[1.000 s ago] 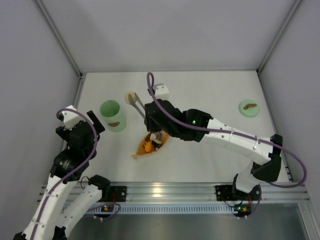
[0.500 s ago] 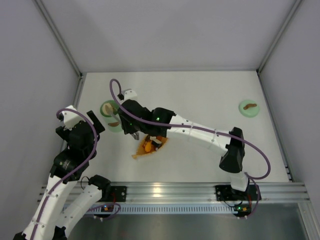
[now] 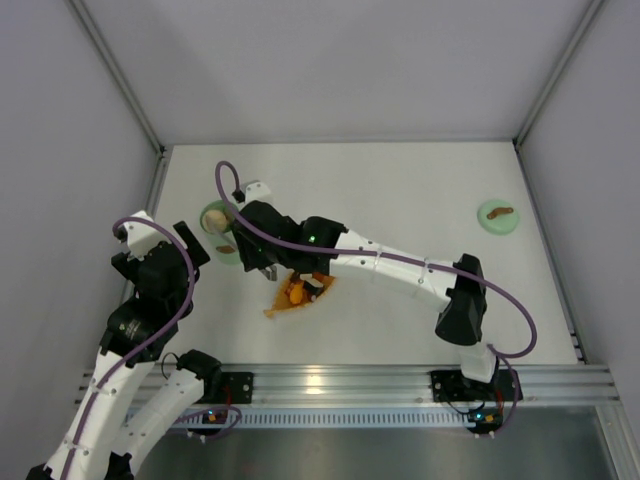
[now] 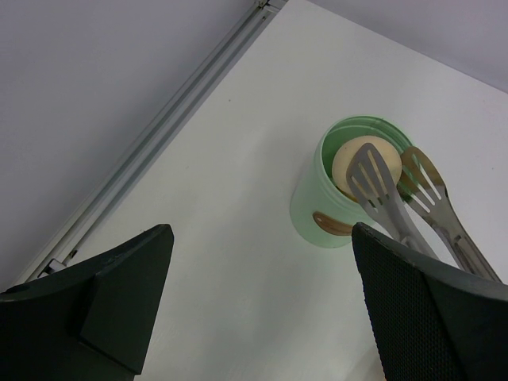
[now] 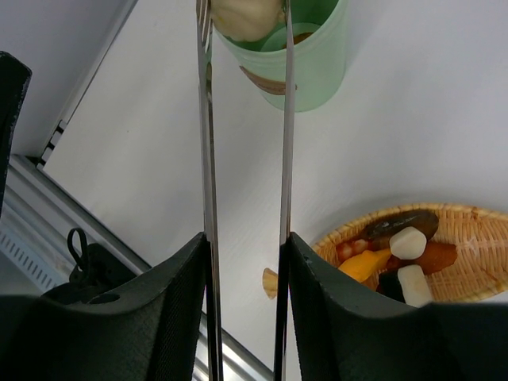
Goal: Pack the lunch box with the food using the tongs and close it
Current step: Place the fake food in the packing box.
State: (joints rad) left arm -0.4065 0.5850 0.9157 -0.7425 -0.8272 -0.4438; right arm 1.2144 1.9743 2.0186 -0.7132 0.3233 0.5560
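Currently the task is in the packing step: one food piece is being delivered to the lunch box.

Right gripper (image 5: 246, 242): closed on the tongs (image 4: 373, 186), with one finger pressing on the outside of each slim arm, so that the tool projects forward from the wrist. The tong tips reach over the open mouth of the mint-green lunch box tub (image 4: 317, 198), which stands upright at the left of the table. A round cream food piece (image 4: 341, 163) sits at the tub mouth between the tips. The tips stand slightly apart, and the views do not settle whether the piece is clamped or already free.

Left gripper (image 4: 258, 262): jaws wide apart, holding nothing, near the tub and not touching it.

Remaining food (image 5: 406, 242): orange, white and dark pieces lie in the orange leaf-shaped tray (image 5: 476, 238), near the tub. The matching lid (image 3: 497, 215) lies well apart, at the far right of the table.

Next move, as judged:
1. Let the tongs spread enough for the cream piece to drop fully inside.
2. Lift the tips straight up, clear of the rim.
3. Move to the tray for another piece.

Keep the tips off the tub wall. The tub looks light and may tip or slide. Several pieces are not yet packed and the lid is off, so the task appears to be at an early stage.
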